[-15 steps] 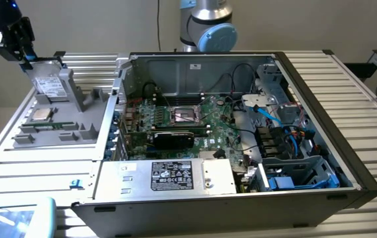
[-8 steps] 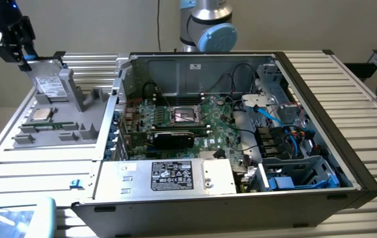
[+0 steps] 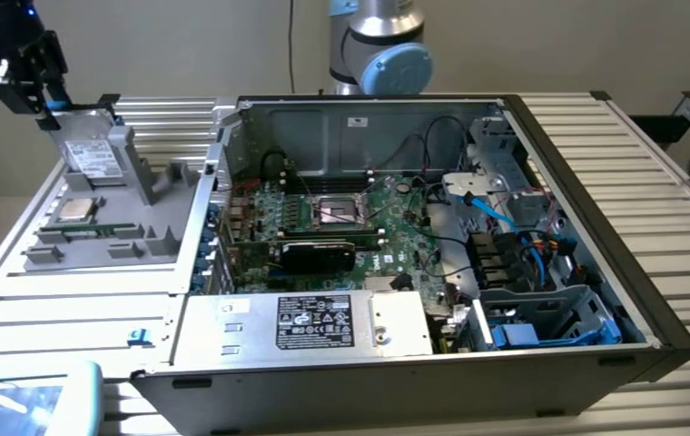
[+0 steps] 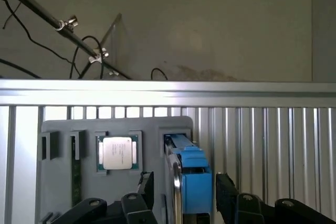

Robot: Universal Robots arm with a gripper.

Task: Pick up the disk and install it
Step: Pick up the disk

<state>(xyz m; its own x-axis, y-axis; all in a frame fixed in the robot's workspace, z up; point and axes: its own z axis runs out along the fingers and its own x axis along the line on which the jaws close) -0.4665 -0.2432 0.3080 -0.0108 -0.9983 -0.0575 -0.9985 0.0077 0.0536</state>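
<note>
Wrist view: gripper (image 4: 184, 192) open wide, one finger (image 4: 227, 192) on each side of the disk (image 4: 193, 179), holding nothing. Disk on edge in its blue frame, in a slot of the grey holder (image 4: 121, 127), near the square CPU chip (image 4: 116, 153). Exterior view: holder on the slatted table (image 3: 648, 163), just beside the open computer case (image 3: 320, 136), on the exterior view's left; gripper just above the disk.
</note>
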